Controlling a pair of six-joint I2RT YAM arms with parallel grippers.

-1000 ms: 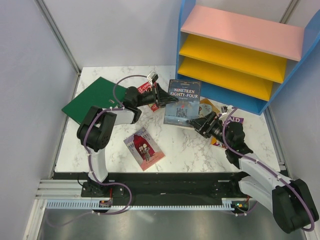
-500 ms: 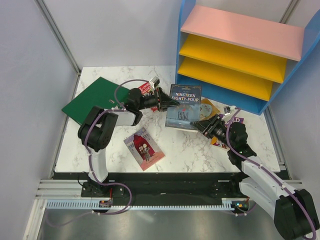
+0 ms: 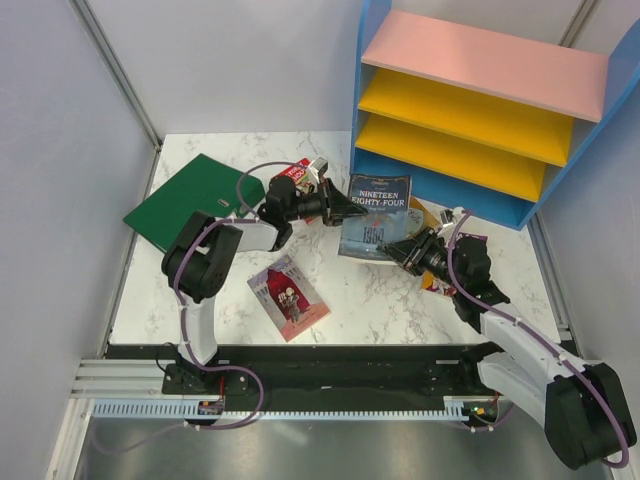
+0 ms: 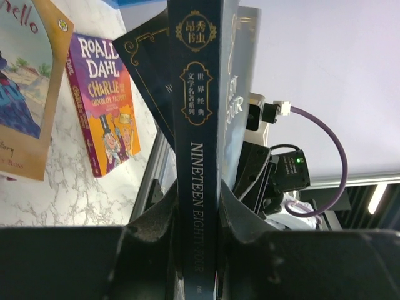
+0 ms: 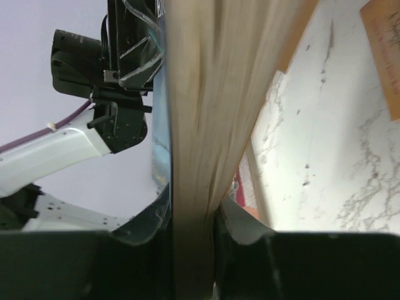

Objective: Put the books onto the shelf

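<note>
left gripper (image 4: 199, 212) clamped on the spine of the dark blue-grey "Nineteen Eighty-Four" paperback (image 3: 377, 215), right gripper (image 5: 194, 219) pinching its page edge. Book is tilted, just in front of the slanted blue-sided shelf (image 3: 460, 115). White marble tabletop (image 3: 380, 300), plain grey walls (image 3: 60, 150). Glossy purple-orange Roald Dahl paperback (image 4: 103, 112) lies flat near the shelf base.

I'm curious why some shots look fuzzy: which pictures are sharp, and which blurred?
Right wrist view: the Nineteen Eighty-Four book, edge-on, fills the middle, smeared and out of focus. Left wrist view: its spine lettering is crisp, the fingers dark. Top view: sharp, evenly lit.
</note>
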